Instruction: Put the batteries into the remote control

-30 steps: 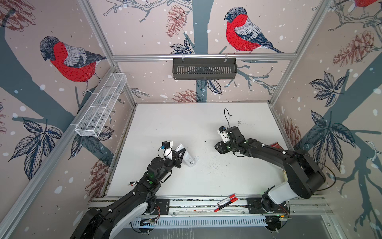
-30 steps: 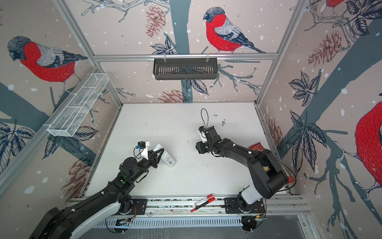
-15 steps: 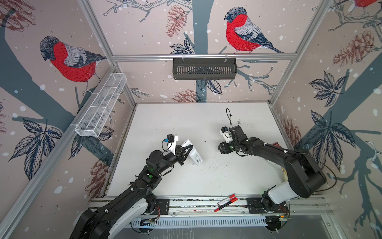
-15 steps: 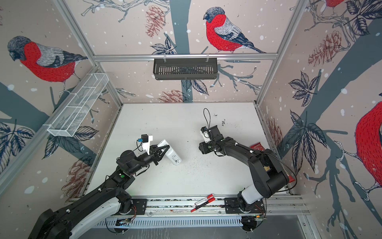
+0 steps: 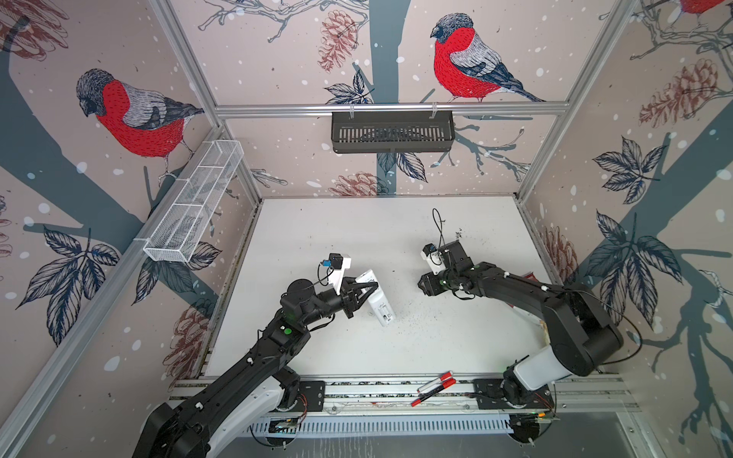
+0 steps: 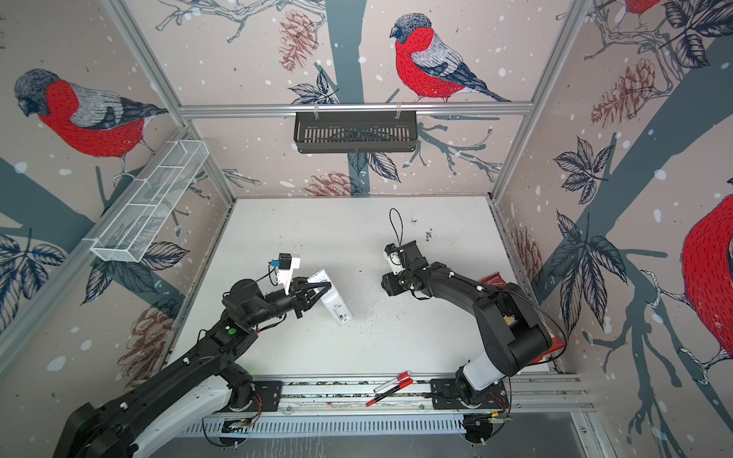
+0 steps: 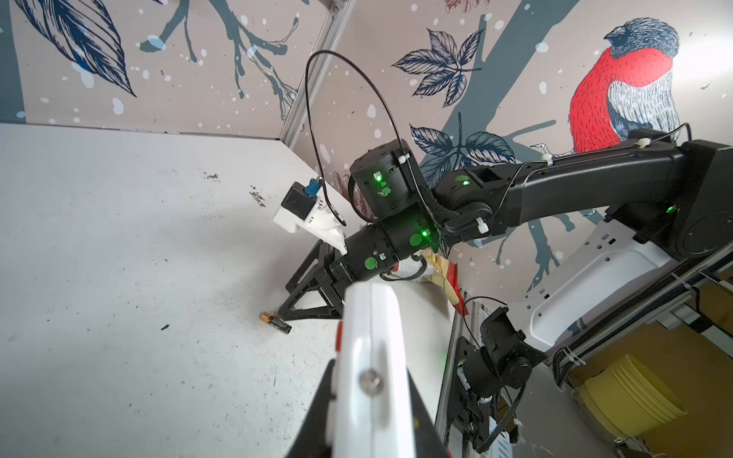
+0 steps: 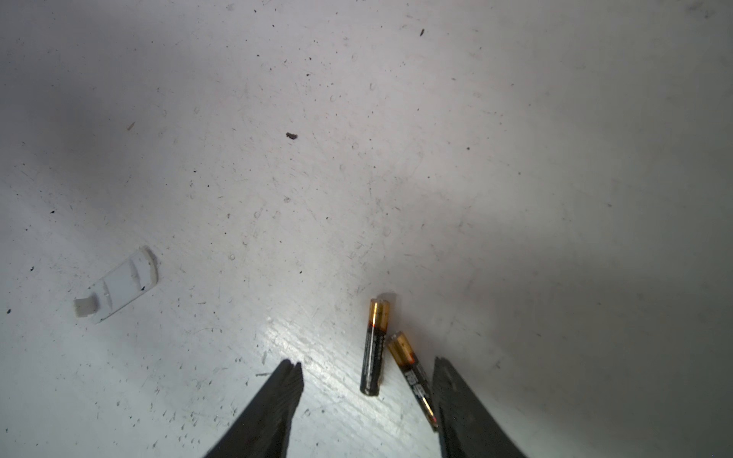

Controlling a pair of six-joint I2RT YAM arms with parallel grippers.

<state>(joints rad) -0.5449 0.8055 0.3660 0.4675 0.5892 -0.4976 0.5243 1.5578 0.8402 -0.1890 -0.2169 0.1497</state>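
Two batteries (image 8: 375, 349) between spread right end effector (image 8: 367, 363) jaws; left end effector (image 5: 367, 295) clamps remote control (image 5: 380, 309).

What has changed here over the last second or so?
The left claw, shut on the white remote control, has carried it to the right in both top views, toward the middle of the table. The right claw has barely moved; it hangs open over the two batteries lying on the table. Nothing was picked up or let go.

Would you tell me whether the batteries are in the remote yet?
Out: both batteries lie on the table, away from the remote control in the left gripper.
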